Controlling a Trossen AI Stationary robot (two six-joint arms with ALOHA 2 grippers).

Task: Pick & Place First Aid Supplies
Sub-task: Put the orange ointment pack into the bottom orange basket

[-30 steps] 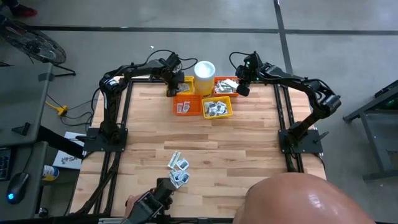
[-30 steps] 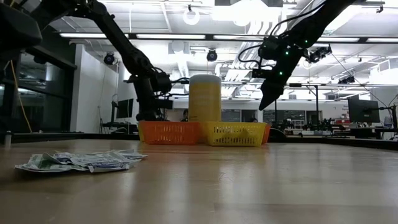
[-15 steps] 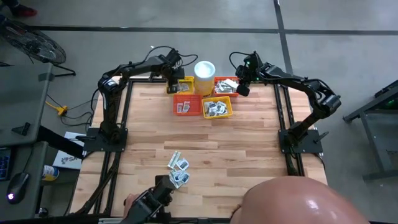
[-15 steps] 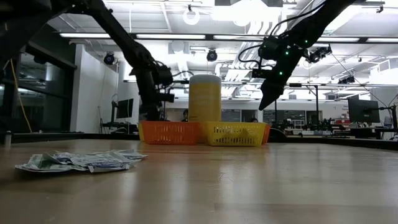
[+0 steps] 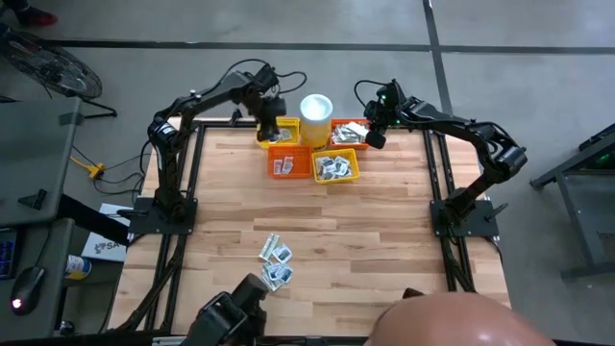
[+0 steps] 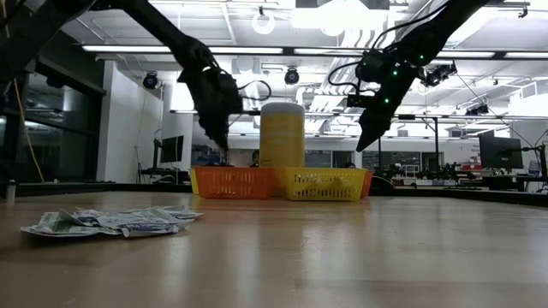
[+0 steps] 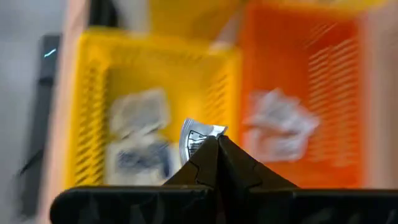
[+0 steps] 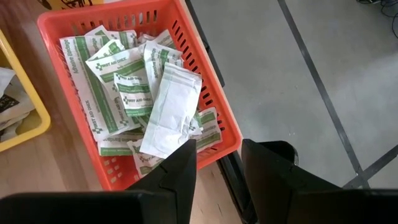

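My left gripper (image 5: pixel 266 121) (image 6: pixel 221 139) hangs over the far-left yellow basket (image 5: pixel 279 132) (image 7: pixel 124 112), shut on a small silvery-white sachet (image 7: pixel 198 132). More sachets lie on that basket's floor, and others in the orange basket (image 7: pixel 292 118) beside it. My right gripper (image 5: pixel 375 140) (image 8: pixel 217 155) is open, above the outer rim of the red-orange basket (image 8: pixel 205 81), which is filled with white and green packets (image 8: pixel 168 109). A loose pile of sachets (image 5: pixel 276 259) (image 6: pixel 111 221) lies flat on the table near its near edge. My left gripper pinches the sachet between its two fingertips (image 7: pixel 208 152) by its lower edge (image 7: pixel 200 142), coming from above and pointing down. The sachet is lifted clear above the yellow basket and sticks out past the fingertips, slightly curled.
Four mesh baskets stand in a block at the far edge, with a white-lidded yellow tub between the two far ones. A person's head (image 5: pixel 452 317) shows at the near edge. The wooden table top (image 5: pixel 384 231) between baskets and pile is bare.
My left gripper has risen from low inside the far-left yellow basket to well above its rim and drifted slightly toward the tub and the far edge. The right arm has kept still.
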